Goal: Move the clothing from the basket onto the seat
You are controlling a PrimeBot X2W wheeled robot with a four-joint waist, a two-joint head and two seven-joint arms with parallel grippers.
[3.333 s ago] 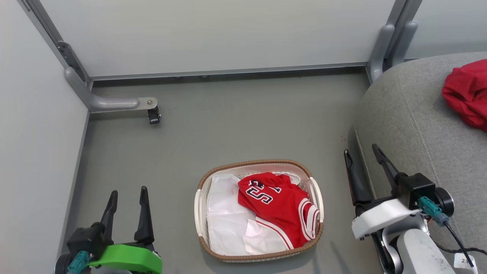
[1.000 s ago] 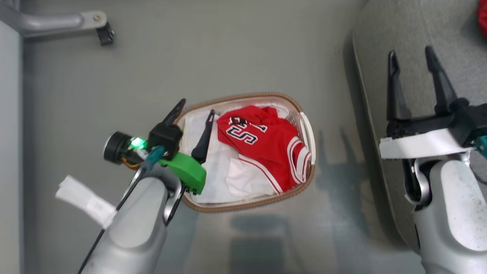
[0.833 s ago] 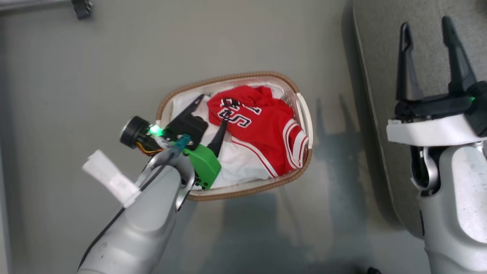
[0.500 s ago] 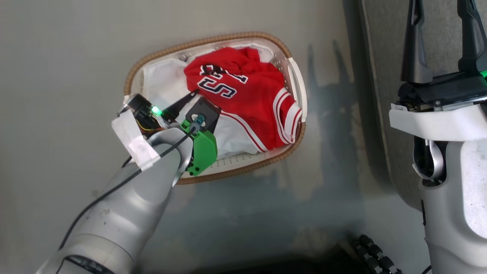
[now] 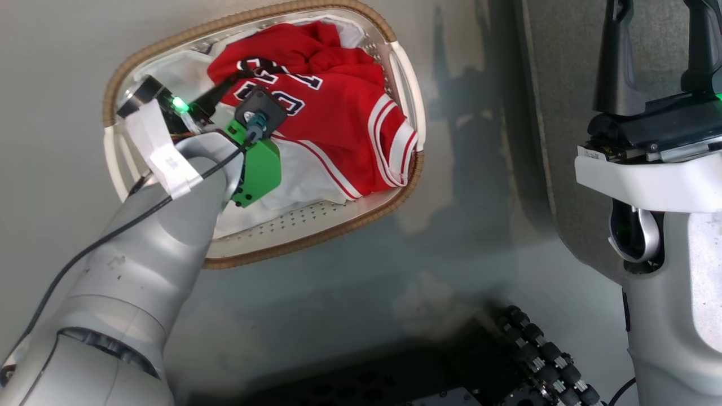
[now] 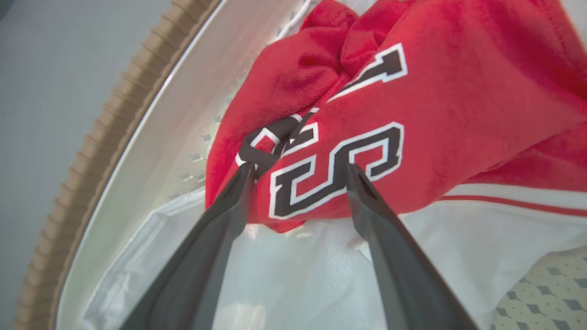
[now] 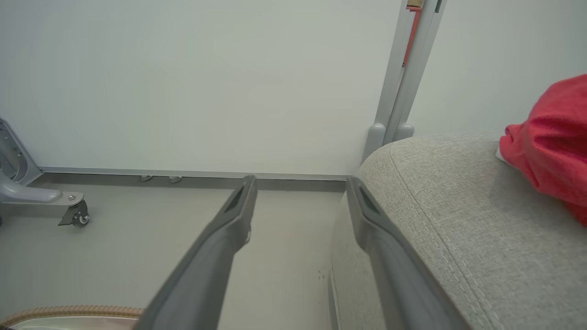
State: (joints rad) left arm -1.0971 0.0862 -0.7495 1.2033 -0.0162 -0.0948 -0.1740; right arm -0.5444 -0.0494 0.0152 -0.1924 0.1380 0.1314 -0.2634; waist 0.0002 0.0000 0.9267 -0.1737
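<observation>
The clothing [image 5: 338,107], a red garment with white stripes and navy-and-white lettering, lies crumpled in the basket [image 5: 316,237] on a white liner sheet [image 5: 304,180]. My left gripper [image 5: 248,79] reaches down into the basket. In the left wrist view it [image 6: 299,167] is open, with both fingertips against the lettered fold of the clothing [image 6: 458,101], straddling it. My right gripper [image 7: 301,182] is open and holds nothing, hanging beside the edge of the grey seat [image 7: 435,206]. Another red garment [image 7: 550,146] lies on the seat.
The basket's brown woven rim [image 6: 114,123] curves close to the left finger. The seat [image 5: 564,84] runs along the right of the grey floor. A white wall panel with a castor foot [image 7: 75,215] stands behind. My dark base [image 5: 541,361] fills the bottom edge.
The head camera has tipped down, so the basket sits higher and further left in view. My left gripper went down into the basket, from over the floor onto the red clothing. The right gripper stayed open.
</observation>
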